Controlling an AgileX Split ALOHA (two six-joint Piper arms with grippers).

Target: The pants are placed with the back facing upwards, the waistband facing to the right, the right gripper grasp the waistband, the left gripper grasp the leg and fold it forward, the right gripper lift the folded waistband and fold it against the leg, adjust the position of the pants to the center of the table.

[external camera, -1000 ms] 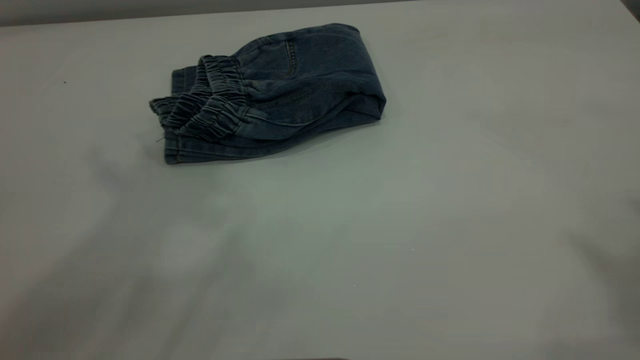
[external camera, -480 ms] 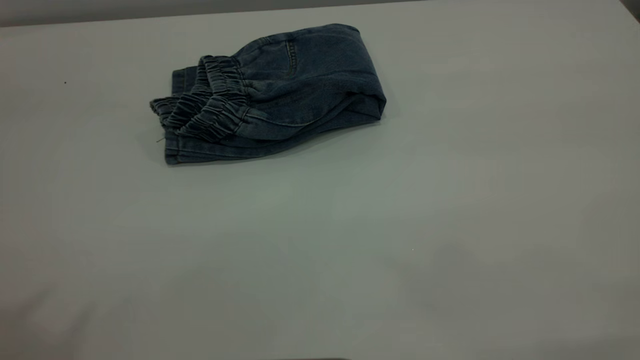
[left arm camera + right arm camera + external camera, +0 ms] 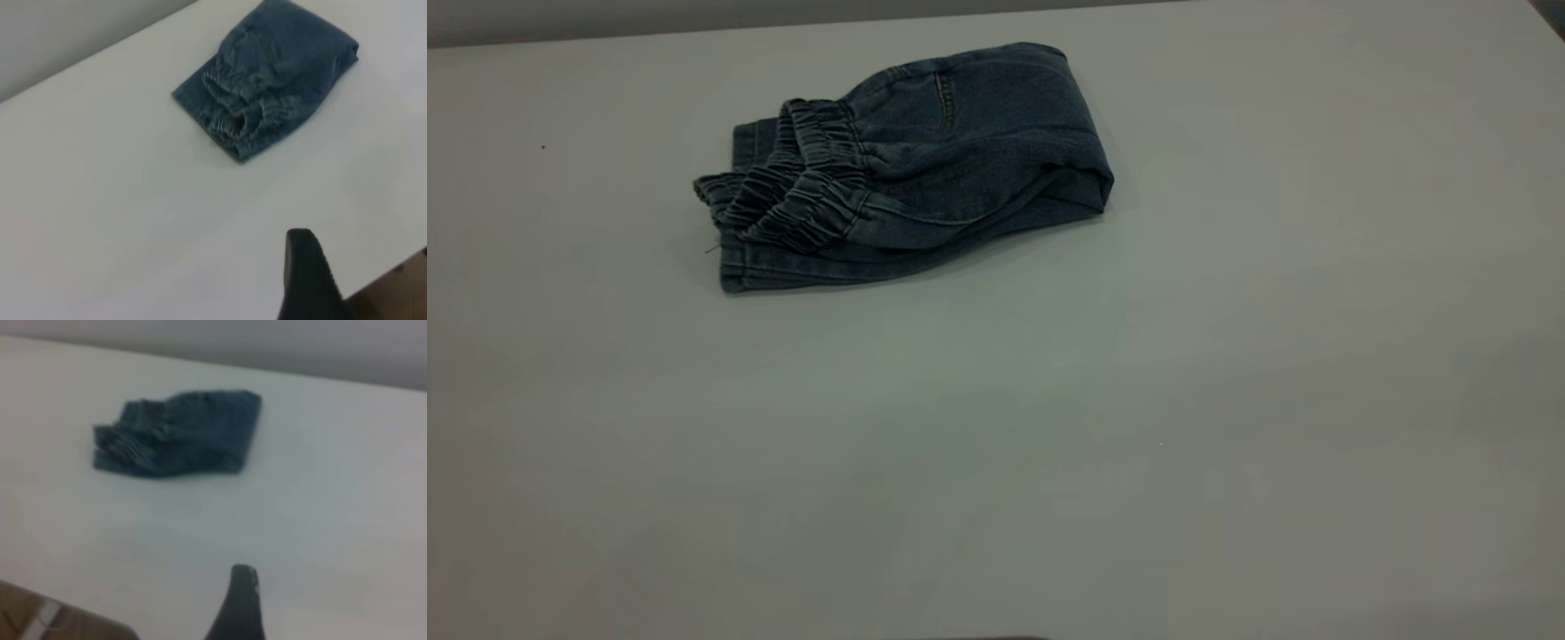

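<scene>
The pants (image 3: pixel 960 133) lie folded into a compact blue denim bundle on the table (image 3: pixel 1227 373), in its far half and left of the middle in the exterior view. The gathered waistband (image 3: pixel 800 182) rests on top at the bundle's left end. A leg hem (image 3: pixel 734 267) sticks out beneath it. Neither gripper shows in the exterior view. A black part of the left gripper (image 3: pixel 303 267) hangs over the table's near edge, far from the pants (image 3: pixel 273 73). The right gripper (image 3: pixel 241 603) is likewise well away from the pants (image 3: pixel 187 433). Nothing touches the cloth.
A grey wall (image 3: pixel 694 13) runs behind the table's far edge. The left wrist view shows the table's edge with brown floor (image 3: pixel 400 290) beyond it. The right wrist view shows the same at one corner (image 3: pixel 40 617).
The pants have not moved. The soft shadows that lay on the near part of the table a second ago have faded away.
</scene>
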